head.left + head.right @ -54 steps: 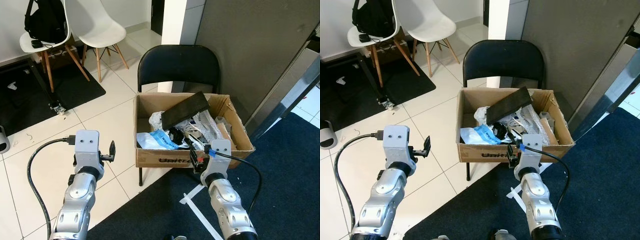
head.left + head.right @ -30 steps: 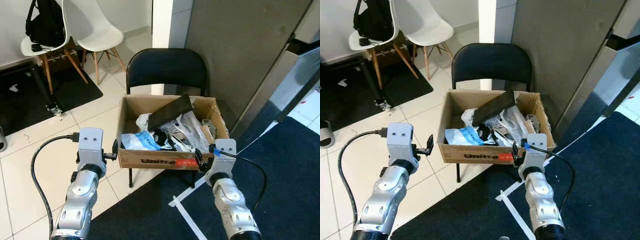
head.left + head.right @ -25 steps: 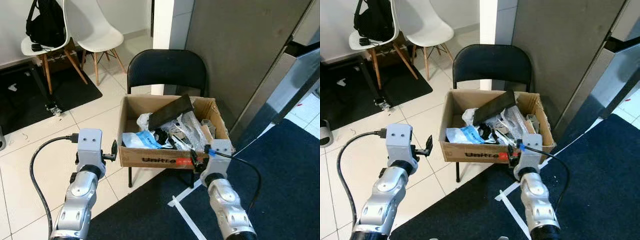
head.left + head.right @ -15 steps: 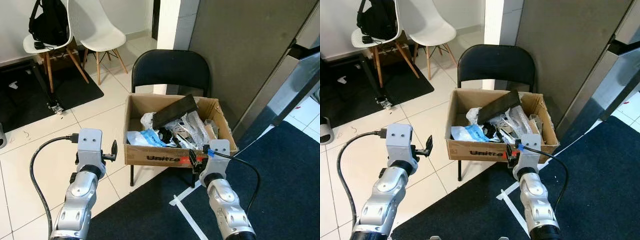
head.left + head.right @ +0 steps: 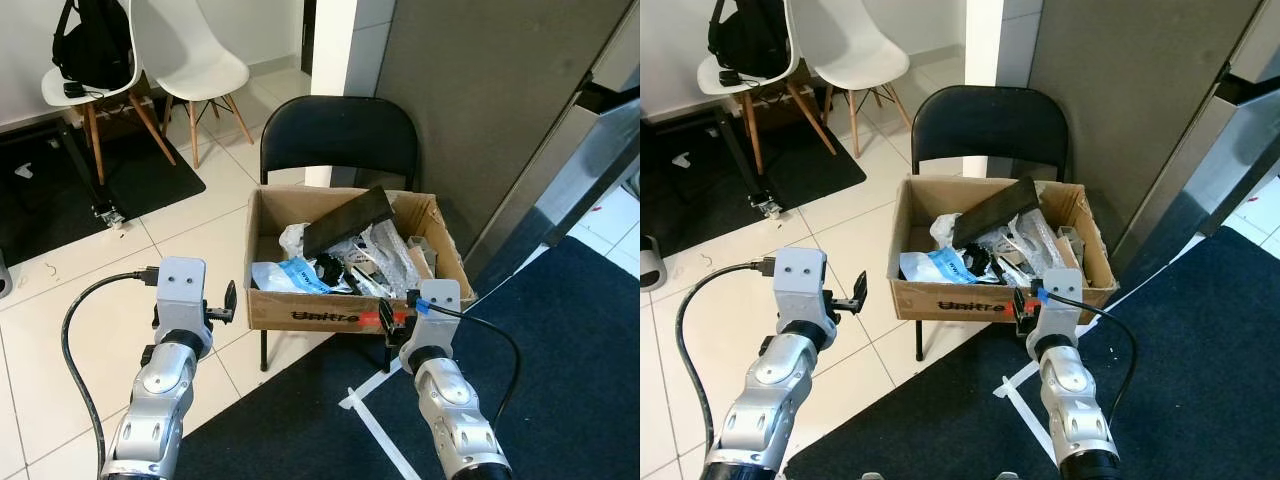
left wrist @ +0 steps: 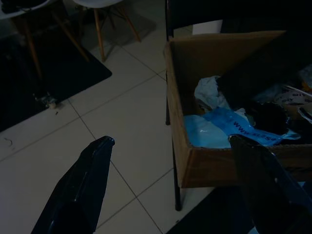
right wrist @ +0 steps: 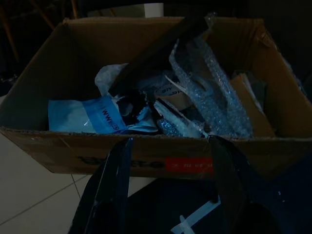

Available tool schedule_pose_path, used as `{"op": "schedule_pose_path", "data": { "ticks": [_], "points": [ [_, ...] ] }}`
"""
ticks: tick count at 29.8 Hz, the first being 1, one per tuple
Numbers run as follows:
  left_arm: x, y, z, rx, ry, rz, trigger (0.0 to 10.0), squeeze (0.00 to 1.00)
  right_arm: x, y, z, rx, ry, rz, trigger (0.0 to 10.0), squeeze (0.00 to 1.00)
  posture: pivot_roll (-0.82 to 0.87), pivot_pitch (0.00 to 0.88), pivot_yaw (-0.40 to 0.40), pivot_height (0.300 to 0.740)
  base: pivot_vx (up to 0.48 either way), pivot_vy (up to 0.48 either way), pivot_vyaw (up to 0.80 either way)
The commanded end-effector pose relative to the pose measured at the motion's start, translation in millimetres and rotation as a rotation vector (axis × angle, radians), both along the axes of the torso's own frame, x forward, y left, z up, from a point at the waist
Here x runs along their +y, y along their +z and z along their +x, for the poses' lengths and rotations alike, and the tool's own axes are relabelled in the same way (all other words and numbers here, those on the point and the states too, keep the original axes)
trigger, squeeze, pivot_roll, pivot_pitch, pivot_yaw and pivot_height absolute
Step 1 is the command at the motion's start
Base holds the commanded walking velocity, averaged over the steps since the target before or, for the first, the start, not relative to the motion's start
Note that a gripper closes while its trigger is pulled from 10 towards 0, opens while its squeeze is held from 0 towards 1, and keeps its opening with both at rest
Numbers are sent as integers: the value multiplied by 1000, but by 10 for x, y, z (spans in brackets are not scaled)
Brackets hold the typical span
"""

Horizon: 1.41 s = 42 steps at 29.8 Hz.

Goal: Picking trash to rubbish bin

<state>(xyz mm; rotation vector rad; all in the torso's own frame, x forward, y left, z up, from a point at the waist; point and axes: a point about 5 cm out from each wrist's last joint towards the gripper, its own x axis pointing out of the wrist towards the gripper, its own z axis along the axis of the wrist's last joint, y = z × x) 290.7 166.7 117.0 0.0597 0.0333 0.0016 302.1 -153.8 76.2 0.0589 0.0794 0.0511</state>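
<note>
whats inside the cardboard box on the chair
The cardboard box holds a long black slab lying on top, a blue and white plastic bag, bubble wrap and white wrappers. Whatever lies beneath them is covered.

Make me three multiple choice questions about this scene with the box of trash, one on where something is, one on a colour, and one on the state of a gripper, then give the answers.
1. Where does the cardboard box stand?
A. On the seat of the black folding chair
B. On the dark carpet
C. On a white chair

2. What colour is the printed plastic bag in the box?
A. Red
B. Light blue
C. Green

3. How are the fingers of the left gripper?
A. Shut on a bag
B. Shut on nothing
C. Open, holding nothing

Answers:
1. A, the chair's back rises behind the box and its legs show below.
2. B, it lies light blue at the box's front left.
3. C, the left wrist view shows the two fingers wide apart with floor between them.
</note>
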Motion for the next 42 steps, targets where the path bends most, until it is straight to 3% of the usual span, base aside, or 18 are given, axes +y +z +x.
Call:
{"op": "schedule_pose_path", "data": {
  "ticks": [1,16,42],
  "points": [
    [22,-50,-26,18,2,15,10000,0,13,-58,-22,20,0,-10,10000,0,102,115,-7,740,0,0,0],
    [47,-41,-8,17,11,21,10000,0,13,-62,-19,22,-7,5,10000,0,97,126,0,740,0,0,-27],
    [70,-26,-18,1,38,28,10000,0,-28,-50,-18,27,-36,24,10000,0,95,132,6,740,0,0,-630]
  ]
}}
